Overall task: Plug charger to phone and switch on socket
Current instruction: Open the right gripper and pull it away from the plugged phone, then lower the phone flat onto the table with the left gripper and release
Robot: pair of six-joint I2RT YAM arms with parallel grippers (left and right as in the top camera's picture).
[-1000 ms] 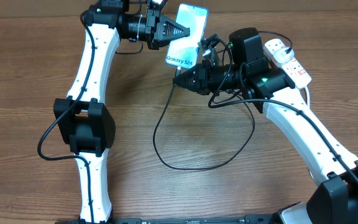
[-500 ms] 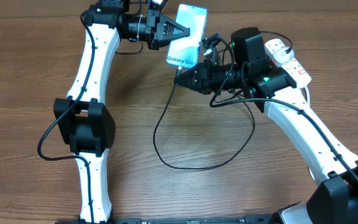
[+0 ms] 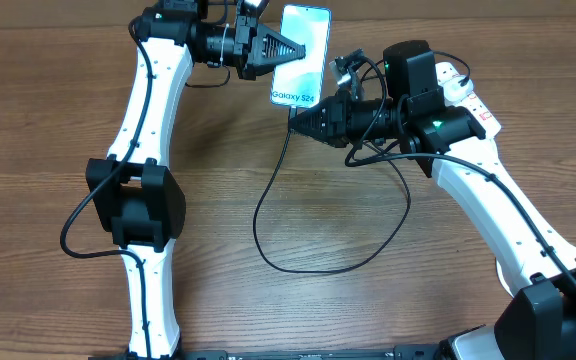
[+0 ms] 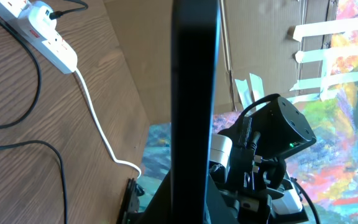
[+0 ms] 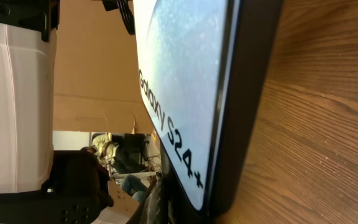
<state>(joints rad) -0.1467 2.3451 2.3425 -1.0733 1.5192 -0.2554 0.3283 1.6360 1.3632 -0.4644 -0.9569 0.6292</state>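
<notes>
My left gripper (image 3: 289,52) is shut on the phone (image 3: 306,40) and holds it up off the table at the back, its light blue screen with the "Galaxy S24" text facing the overhead camera. The left wrist view shows the phone (image 4: 194,93) edge-on as a dark bar. My right gripper (image 3: 295,116) is shut on the charger's connector tip, right at the phone's bottom edge. In the right wrist view the phone (image 5: 179,81) fills the middle of the frame; whether the tip is inserted is hidden. The charger cable (image 3: 263,235) loops over the table to its white plug (image 3: 409,68) by the socket (image 3: 466,92).
The socket, a white power strip (image 4: 48,43), lies at the back right with its thick white cord (image 4: 98,124) trailing off the table edge. The cable loop covers the middle of the wooden table (image 3: 48,120). The two arms nearly meet at the back.
My right gripper moved slightly right and toward the back with the connector, still shut at the phone's bottom edge. The phone turned slightly and stands straighter. The cable loop followed.
</notes>
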